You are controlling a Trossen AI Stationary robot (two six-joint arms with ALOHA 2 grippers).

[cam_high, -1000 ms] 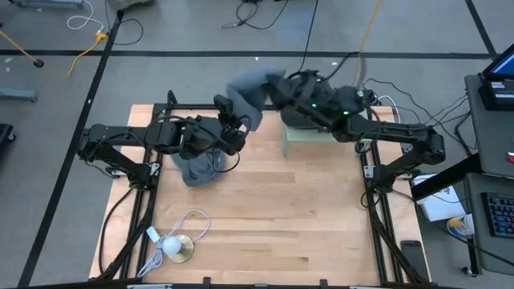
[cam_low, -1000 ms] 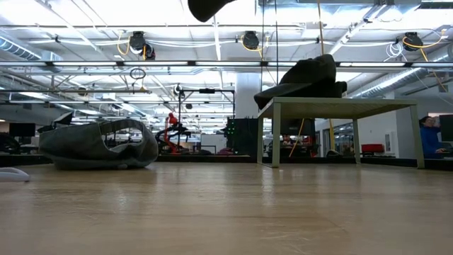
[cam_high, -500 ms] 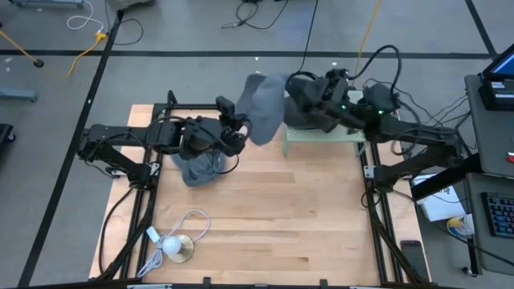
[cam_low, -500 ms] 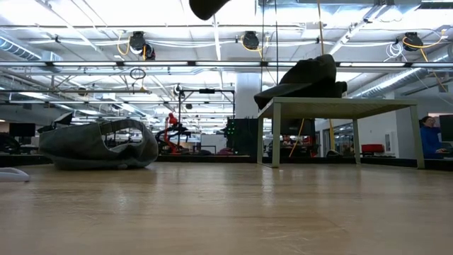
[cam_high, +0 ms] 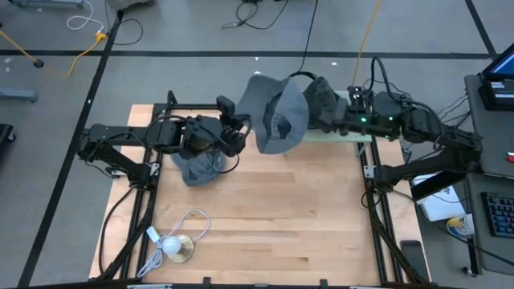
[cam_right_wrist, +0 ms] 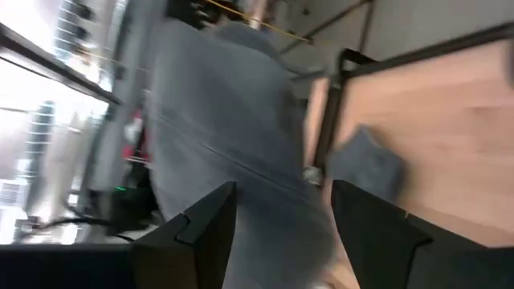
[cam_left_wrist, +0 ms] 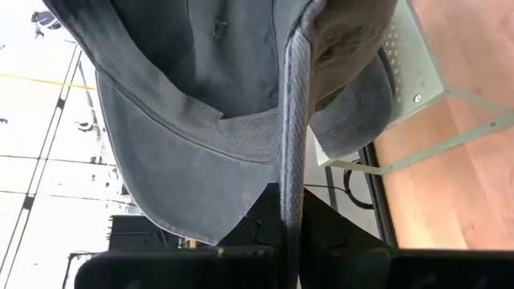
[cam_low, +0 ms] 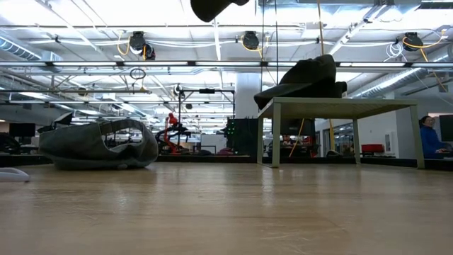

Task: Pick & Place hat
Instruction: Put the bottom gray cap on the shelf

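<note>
My left gripper point(cam_high: 239, 128) point(cam_left_wrist: 291, 210) is shut on a grey cap point(cam_high: 277, 116) that is lifted above the table's far middle. The cap's lowest part point(cam_low: 212, 7) shows at the top of the low view. My right gripper point(cam_high: 315, 104) point(cam_right_wrist: 281, 193) is open, level with the cap point(cam_right_wrist: 225, 128) and just to its right. I cannot tell whether it touches the cap. A second grey cap point(cam_high: 201, 167) point(cam_low: 99, 145) lies on the table under my left arm. A dark cap point(cam_low: 308, 78) point(cam_left_wrist: 353, 104) rests on a small pale stand point(cam_high: 337, 135) point(cam_low: 340, 106). My left gripper pinches the lifted cap's rim edge point(cam_left_wrist: 293, 152) between its two fingers, one on each side of the cloth. It comes level from the table's left. The cap is clear of the table, with its hollow inside and its brim point(cam_left_wrist: 161, 177) turned toward the wrist camera.
The stand with the dark cap on it is at the table's far right, right behind the lifted cap. A white cord with a round disc point(cam_high: 177, 245) lies near the table's near left corner. Bare wood point(cam_high: 289, 217) fills the middle and the near right.
My right gripper has drawn back from the cap's far side toward the table's right edge. The lifted cap has swung toward the near right and turned about, and it now shows spread out in front of the stand. My left gripper has kept still.
</note>
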